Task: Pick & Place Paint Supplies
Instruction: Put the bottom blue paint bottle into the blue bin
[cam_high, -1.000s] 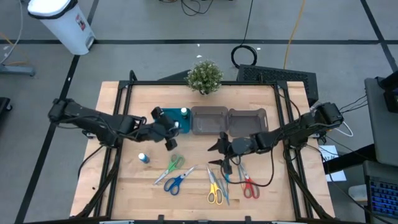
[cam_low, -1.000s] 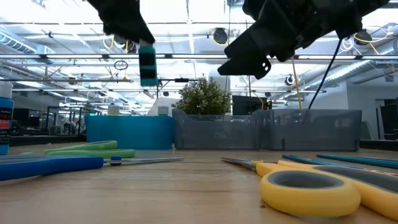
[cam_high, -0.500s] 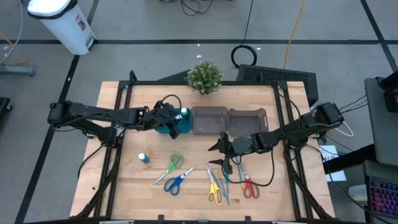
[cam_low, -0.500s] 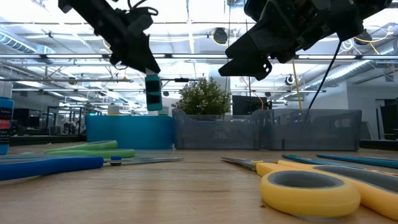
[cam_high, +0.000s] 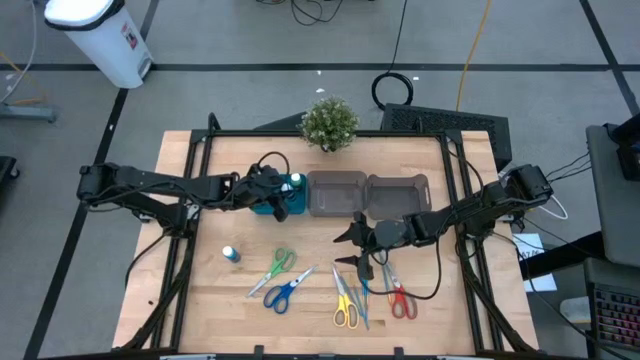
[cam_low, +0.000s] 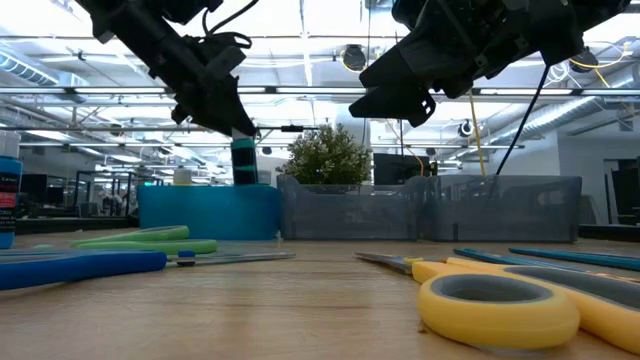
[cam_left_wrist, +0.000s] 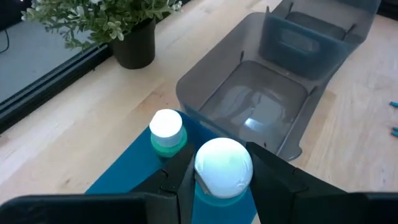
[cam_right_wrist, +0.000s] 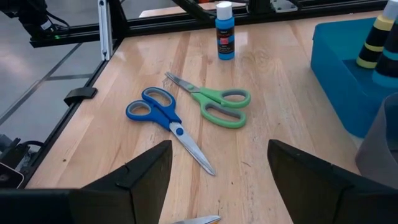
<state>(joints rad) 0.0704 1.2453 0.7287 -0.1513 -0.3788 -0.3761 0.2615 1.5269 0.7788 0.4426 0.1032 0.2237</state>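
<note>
teal bottle (cam_left_wrist: 222, 167) upright over tray, scissors (cam_high: 283, 290) flat

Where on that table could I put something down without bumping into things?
Bare wood lies in front of the potted plant, right of the grey bins, and along the near-left edge beyond the blue bottle. It is crowded in the middle front, where the scissors lie below the right pincer.

A robotics lab: a framed wooden table (cam_high: 200, 290) stands on grey concrete floor (cam_high: 250, 95) marked with dark lines, cables (cam_high: 395, 88) trailing at upper centre, beneath exposed ceiling pipes (cam_low: 300, 92) and strip lights.
</note>
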